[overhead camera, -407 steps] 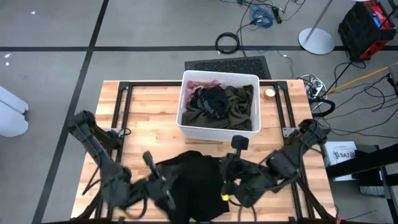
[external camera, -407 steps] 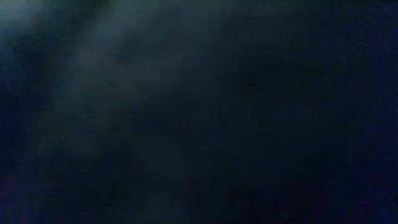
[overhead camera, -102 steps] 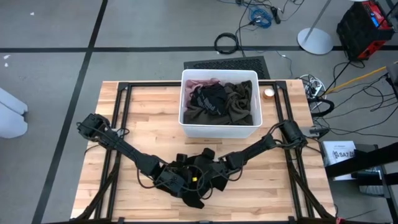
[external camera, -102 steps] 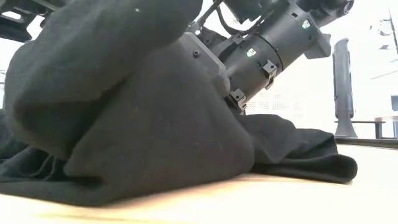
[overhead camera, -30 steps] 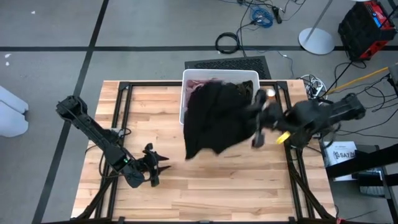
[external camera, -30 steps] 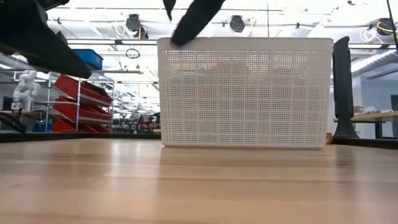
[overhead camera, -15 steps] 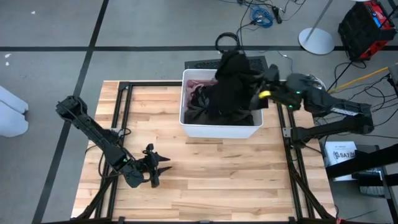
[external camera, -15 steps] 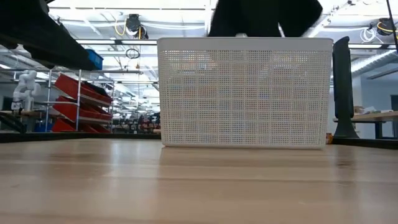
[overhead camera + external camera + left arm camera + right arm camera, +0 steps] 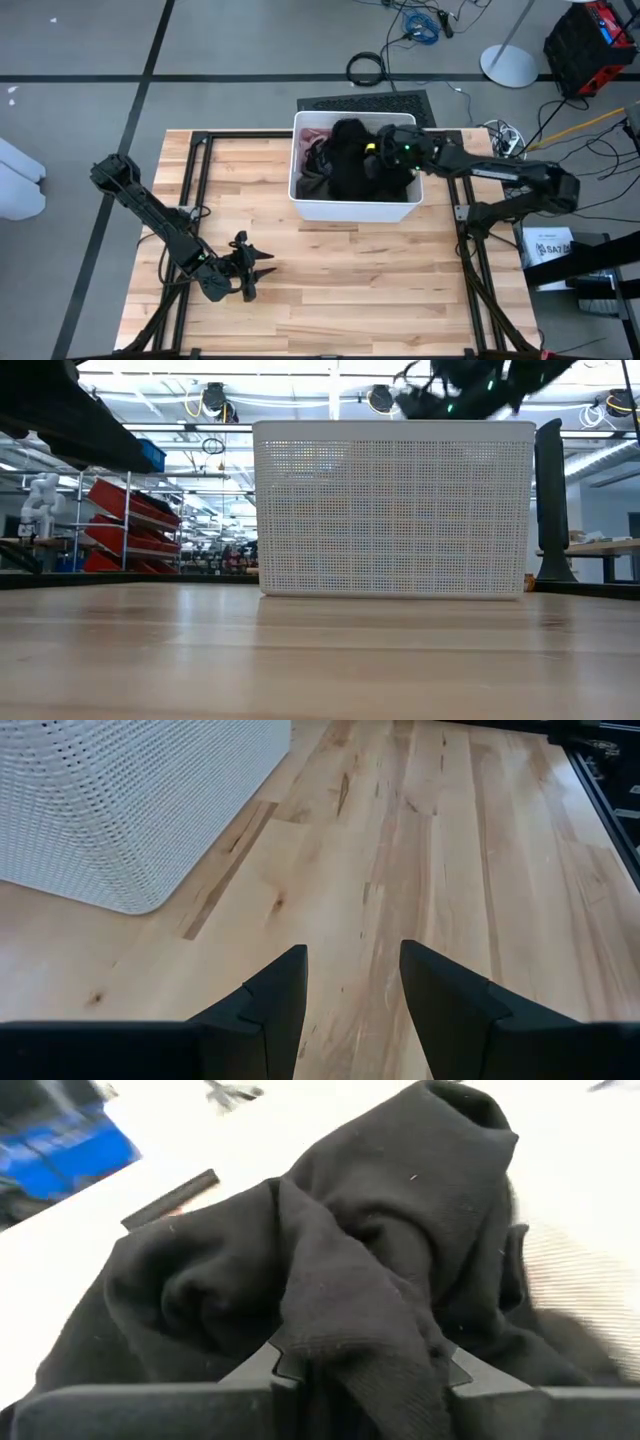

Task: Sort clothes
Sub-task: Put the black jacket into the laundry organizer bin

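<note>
Black garment (image 9: pixel 352 158) now inside bin (image 9: pixel 300 200)

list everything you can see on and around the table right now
black garment: one, black, bunched in the bin, pinched by the right tool
olive-green garment: one, olive, in the bin's left side, partly under the black one
pink fabric: a sliver, pink, in the bin's far left corner
bin: one, white perforated plastic, at the table's far edge, centre
table: one, light wood
black mat: one, on the floor behind the bin
coiled cables: black and blue, on the floor beyond the table
left tool: open, over the table's near left part, holding nothing
right tool: over the bin, shut on the black garment
</note>
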You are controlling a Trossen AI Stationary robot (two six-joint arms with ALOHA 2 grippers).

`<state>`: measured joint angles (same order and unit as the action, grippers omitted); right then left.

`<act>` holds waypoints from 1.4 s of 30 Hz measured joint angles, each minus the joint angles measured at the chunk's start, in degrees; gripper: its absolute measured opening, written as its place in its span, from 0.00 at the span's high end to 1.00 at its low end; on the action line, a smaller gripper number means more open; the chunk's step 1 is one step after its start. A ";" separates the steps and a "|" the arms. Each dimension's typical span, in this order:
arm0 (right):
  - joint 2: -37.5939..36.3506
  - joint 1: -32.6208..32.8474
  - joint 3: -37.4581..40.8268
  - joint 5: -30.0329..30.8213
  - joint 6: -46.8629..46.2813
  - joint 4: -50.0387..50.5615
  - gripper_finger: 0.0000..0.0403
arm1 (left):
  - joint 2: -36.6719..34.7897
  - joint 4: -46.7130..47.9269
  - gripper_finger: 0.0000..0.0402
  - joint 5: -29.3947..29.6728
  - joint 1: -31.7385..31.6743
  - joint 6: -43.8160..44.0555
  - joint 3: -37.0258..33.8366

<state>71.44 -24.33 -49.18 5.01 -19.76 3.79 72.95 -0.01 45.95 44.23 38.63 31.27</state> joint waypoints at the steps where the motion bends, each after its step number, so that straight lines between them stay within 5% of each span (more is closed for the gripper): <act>1: 1.50 -0.52 1.59 -1.99 -0.96 -3.84 0.81 | 0.00 0.00 0.57 -0.01 -0.02 0.00 0.00; 11: 13.53 -1.28 4.35 -5.39 -1.98 -12.92 0.81 | 0.00 0.09 0.57 -0.02 -0.02 -0.04 0.00; 19: 12.70 -1.17 4.22 -5.22 0.33 -11.02 0.79 | 0.00 0.22 0.57 -0.11 -0.02 -0.04 0.00; 31: 3.30 -1.06 1.14 -5.18 1.80 -5.27 0.17 | 0.00 0.09 0.57 -0.63 -0.02 -0.02 0.00; 42: -2.97 -1.06 1.00 -5.44 3.24 -5.53 0.01 | 0.00 0.07 0.57 -0.72 -0.02 -0.04 0.00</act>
<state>68.46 -25.39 -48.18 -0.43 -16.52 -1.74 72.95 0.05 45.23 44.21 38.59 31.27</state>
